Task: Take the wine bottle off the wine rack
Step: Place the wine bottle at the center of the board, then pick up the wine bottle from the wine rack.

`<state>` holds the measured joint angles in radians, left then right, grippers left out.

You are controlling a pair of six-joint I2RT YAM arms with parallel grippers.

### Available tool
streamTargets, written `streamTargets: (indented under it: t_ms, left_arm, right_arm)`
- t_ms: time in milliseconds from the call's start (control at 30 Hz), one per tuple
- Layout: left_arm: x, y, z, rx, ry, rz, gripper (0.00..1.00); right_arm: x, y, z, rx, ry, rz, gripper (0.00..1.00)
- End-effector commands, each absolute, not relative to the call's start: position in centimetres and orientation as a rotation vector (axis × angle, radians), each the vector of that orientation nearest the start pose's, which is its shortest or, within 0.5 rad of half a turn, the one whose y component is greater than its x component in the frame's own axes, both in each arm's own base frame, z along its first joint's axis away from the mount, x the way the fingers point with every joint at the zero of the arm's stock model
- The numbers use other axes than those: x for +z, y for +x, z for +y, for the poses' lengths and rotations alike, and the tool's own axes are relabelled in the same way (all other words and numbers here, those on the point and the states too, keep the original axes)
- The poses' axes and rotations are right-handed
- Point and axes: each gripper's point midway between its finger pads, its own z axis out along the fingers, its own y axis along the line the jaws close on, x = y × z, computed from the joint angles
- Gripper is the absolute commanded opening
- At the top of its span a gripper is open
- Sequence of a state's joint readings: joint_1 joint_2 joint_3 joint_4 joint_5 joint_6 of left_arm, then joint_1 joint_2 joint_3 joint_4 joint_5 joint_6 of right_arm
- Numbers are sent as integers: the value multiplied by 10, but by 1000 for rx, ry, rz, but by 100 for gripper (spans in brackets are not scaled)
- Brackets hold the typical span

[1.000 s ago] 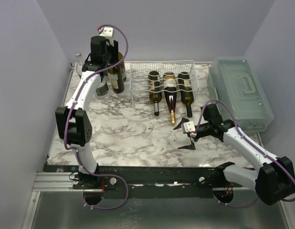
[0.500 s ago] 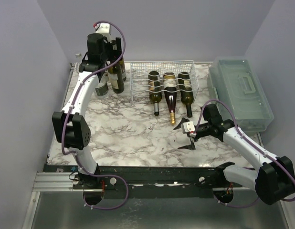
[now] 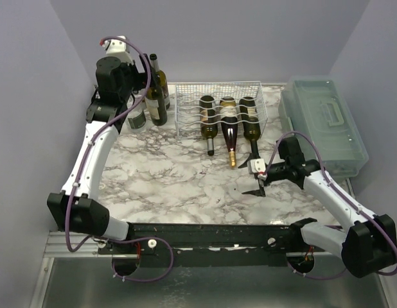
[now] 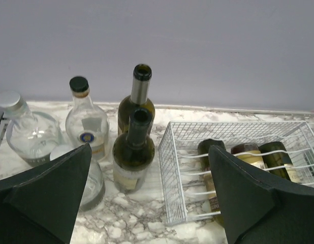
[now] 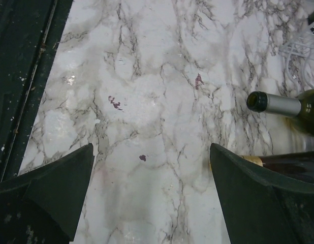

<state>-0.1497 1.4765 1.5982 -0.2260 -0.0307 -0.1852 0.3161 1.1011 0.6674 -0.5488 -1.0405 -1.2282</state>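
White wine rack (image 3: 187, 110) cradles three bottles (image 3: 229, 130); left gripper (image 4: 149, 151) and right gripper (image 5: 152, 147) spread, empty.

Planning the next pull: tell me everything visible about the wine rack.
The wine rack is a white wire-grid basket with wavy cradle rows, standing on the marble table at its far side. Three bottles lie in it, necks jutting out its front; its leftmost cradle is empty. Upright bottles stand left, a plastic box right.

You've got a white wire wine rack (image 3: 185, 114), glossy dark glass bottles (image 3: 230, 131) in it, a shiny marble-look tabletop (image 3: 166, 176), and a translucent plastic box (image 3: 311, 106) on the right.
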Motion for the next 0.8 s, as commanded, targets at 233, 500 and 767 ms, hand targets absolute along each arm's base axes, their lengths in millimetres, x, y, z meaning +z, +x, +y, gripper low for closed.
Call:
streamTargets:
  t_ms: [233,500,767]
  left_arm:
    - [371,373,-59,-317,-201,1680,99]
    - [344,311,-69,-438,-153,1642,99]
    - [307,282,-91,-557,-24,1625,99]
  right_arm:
    - [160,217,178,692,-1574,1266,99]
    - [179,206,173,732,-1569,1354,99]
    - [213,198,169,758,-1431,1498,99]
